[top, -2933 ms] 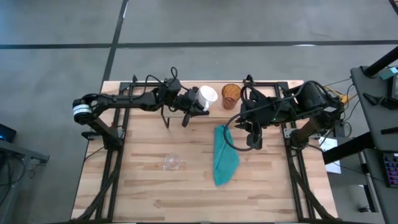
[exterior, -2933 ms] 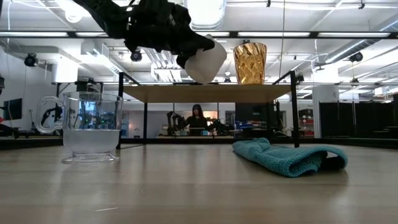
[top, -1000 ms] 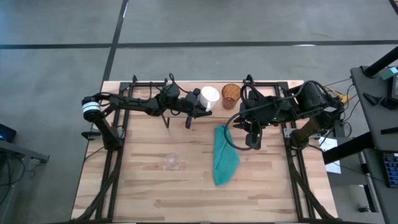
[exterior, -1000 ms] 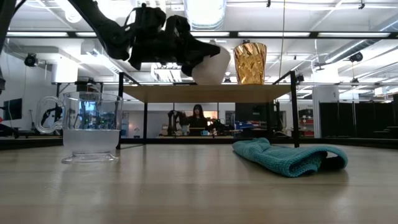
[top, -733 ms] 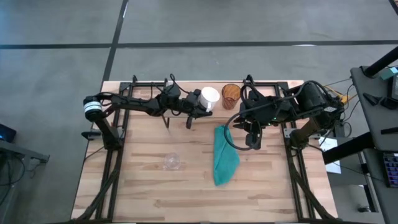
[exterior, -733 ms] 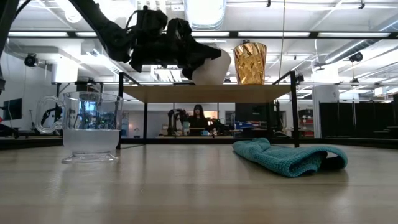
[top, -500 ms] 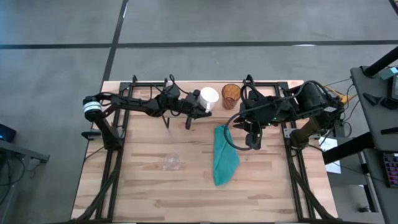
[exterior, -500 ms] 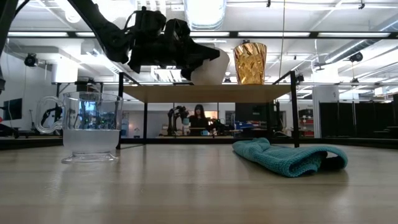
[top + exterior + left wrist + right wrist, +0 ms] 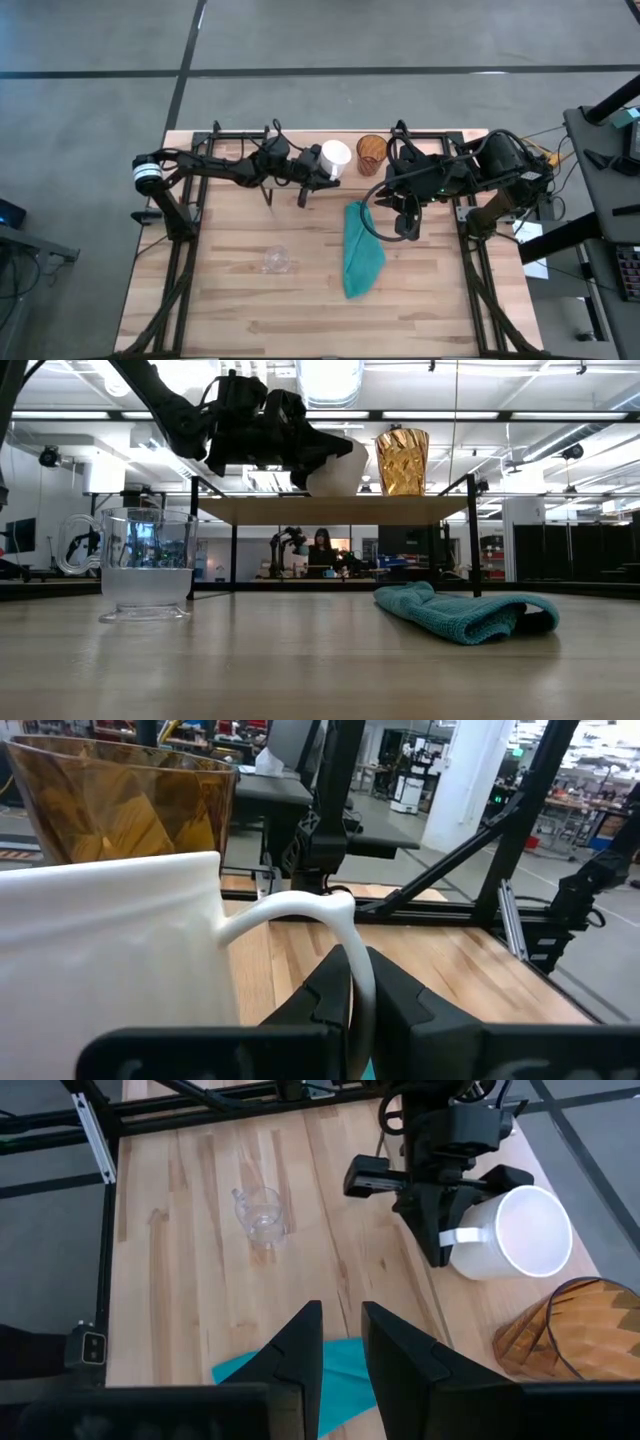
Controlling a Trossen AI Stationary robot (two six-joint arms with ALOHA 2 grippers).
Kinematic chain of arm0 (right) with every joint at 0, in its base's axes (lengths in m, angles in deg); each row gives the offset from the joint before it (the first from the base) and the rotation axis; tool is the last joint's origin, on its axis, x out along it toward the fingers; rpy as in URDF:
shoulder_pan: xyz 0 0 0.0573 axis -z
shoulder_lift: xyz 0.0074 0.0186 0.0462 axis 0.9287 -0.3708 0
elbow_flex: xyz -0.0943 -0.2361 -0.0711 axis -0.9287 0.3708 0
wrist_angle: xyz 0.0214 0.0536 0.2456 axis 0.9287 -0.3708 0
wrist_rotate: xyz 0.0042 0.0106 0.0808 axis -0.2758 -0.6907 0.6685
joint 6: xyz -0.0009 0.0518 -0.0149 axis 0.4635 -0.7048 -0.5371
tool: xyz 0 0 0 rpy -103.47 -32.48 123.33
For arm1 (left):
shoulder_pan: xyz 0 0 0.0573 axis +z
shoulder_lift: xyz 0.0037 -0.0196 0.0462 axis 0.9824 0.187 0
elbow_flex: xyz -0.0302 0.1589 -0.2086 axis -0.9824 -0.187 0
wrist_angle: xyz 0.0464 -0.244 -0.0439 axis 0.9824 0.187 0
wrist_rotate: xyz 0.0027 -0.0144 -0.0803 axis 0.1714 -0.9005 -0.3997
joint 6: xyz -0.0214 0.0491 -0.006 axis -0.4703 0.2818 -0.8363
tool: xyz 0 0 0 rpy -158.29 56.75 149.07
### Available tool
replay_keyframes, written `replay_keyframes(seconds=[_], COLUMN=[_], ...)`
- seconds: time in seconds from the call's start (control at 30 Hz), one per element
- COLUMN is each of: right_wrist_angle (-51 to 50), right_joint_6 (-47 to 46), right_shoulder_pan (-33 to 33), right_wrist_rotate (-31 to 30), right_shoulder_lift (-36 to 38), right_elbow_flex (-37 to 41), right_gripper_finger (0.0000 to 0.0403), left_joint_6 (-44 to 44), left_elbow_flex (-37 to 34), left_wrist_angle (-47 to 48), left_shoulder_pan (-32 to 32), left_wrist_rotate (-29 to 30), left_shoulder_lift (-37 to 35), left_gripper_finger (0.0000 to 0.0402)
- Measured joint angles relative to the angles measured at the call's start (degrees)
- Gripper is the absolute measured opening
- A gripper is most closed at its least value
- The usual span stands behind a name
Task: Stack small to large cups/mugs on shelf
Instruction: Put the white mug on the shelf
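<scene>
The white mug (image 9: 335,157) stands upright on the shelf (image 9: 400,510), just left of the amber textured cup (image 9: 371,152), which also stands on the shelf board. My left gripper (image 9: 319,171) reaches in from the left and is shut on the mug's handle. The small clear glass (image 9: 277,260) stands on the tabletop toward the near left. My right gripper (image 9: 405,228) hangs nearly shut above the table by the far end of the teal cloth (image 9: 362,255), touching nothing. My left gripper pinches the mug's handle (image 9: 352,935) between its two fingers (image 9: 330,995), coming level from the table's left. The mug (image 9: 335,468) stands upright and its base meets the shelf board next to the amber cup (image 9: 402,460).
The teal cloth (image 9: 465,610) lies folded on the tabletop right of centre. The clear glass (image 9: 148,565) stands alone on bare wood at the left. Black frame rails run along the table's left and right edges. The shelf's thin black legs stand at the far side.
My left gripper has tipped the white mug from a slight tilt to upright and lowered it a little onto the shelf board beside the amber cup, staying shut on the handle. The right arm, glass and cloth have not moved.
</scene>
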Motion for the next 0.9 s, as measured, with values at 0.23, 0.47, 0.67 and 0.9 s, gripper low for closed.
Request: replay_keyframes(seconds=[0.23,0.47,0.67,0.9], right_wrist_angle=[-0.01,-0.01,-0.01,0.02], right_joint_6=[0.0,0.0,0.0,0.0], right_shoulder_pan=[-0.02,0.0,-0.02,-0.02], right_wrist_rotate=[0.0,0.0,0.0,0.0], right_shoulder_lift=[0.0,0.0,0.0,0.0], right_elbow_flex=[0.0,0.0,0.0,0.0], right_gripper_finger=[0.0068,0.0068,0.0068,0.0068], left_joint_6=[-0.47,-1.05,-0.79,-0.52], left_elbow_flex=[-0.02,-0.41,-0.21,-0.33], left_wrist_angle=[0.65,1.43,0.92,2.29], left_shoulder_pan=[0.0,0.0,0.0,0.02], left_wrist_rotate=[0.15,0.4,0.66,0.75], left_shoulder_lift=[0.01,0.24,0.24,-0.8], left_gripper_finger=[0.0011,0.0059,0.0065,0.0065])
